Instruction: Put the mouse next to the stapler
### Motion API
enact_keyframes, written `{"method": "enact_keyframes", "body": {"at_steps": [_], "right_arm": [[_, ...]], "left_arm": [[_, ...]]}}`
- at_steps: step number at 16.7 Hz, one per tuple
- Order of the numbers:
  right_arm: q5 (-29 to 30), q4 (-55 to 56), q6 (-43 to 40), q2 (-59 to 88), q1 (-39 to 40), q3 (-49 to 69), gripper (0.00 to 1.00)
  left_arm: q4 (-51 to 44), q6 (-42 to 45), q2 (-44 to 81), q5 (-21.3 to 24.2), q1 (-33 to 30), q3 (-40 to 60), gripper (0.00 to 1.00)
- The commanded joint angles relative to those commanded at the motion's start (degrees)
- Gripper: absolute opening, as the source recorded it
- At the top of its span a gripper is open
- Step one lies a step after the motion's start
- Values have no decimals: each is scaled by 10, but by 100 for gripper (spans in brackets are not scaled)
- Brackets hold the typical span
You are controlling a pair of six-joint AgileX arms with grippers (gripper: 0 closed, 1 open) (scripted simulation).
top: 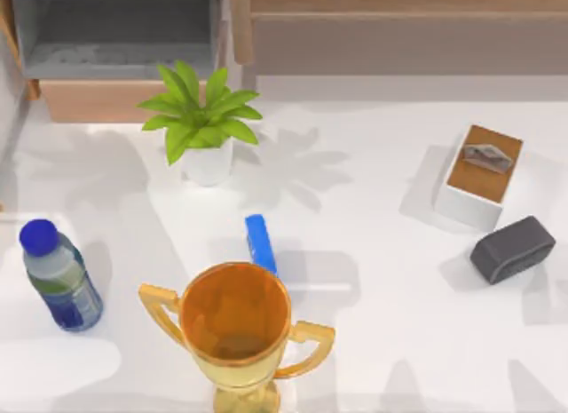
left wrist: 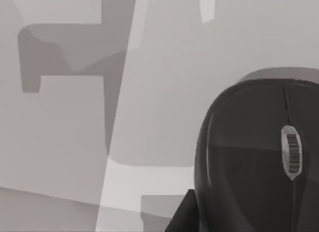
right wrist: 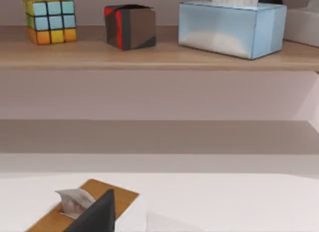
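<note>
Firstly, from the top view, the water bottle [top: 59, 275] with a blue cap stands well to the left of the trophy cup [top: 235, 317], on the white table [top: 373, 324]. The green plant [top: 202, 122] in a white pot is behind the trophy cup, a little to its left. The stapler [top: 261, 243], a narrow blue bar, lies just behind the trophy cup, and the cup's rim covers its near end. Far to the right of the trophy cup stands a white tissue box [top: 484, 175] with a wooden top, and the grey rounded block [top: 513, 249] lies just beside this box on its near side.

The left wrist view shows the mouse [left wrist: 259, 162] very close, dark and rounded, with its scroll wheel [left wrist: 291, 153] in the middle, over the pale table surface. A dark angular piece [left wrist: 185, 216] sits against the side of the mouse. For the left gripper, I cannot tell how far open it is, or whether it has hold of the mouse.

The right wrist view looks at the tissue box and a shelf [right wrist: 159, 55] that carries a coloured puzzle cube [right wrist: 50, 20], a red and dark cube [right wrist: 130, 26] and a light blue tissue box [right wrist: 232, 28]. For the right gripper, I also cannot tell its state.
</note>
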Motion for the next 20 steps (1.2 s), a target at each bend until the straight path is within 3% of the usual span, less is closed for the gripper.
{"method": "enact_keyframes", "body": {"at_steps": [5, 10, 15, 20], "right_arm": [[0, 0, 0, 0, 0, 0, 100], [0, 0, 0, 0, 0, 0, 100], [0, 0, 0, 0, 0, 0, 100], [0, 0, 0, 0, 0, 0, 100]], "left_arm": [[-14, -9, -82, -48, -12, -14, 0], [-11, -30, -186, -105, -76, -41, 0], [-5, -85, -260, -126, -204, -79, 0], [8, -195, -277, -108, -371, -125, 0]]}}
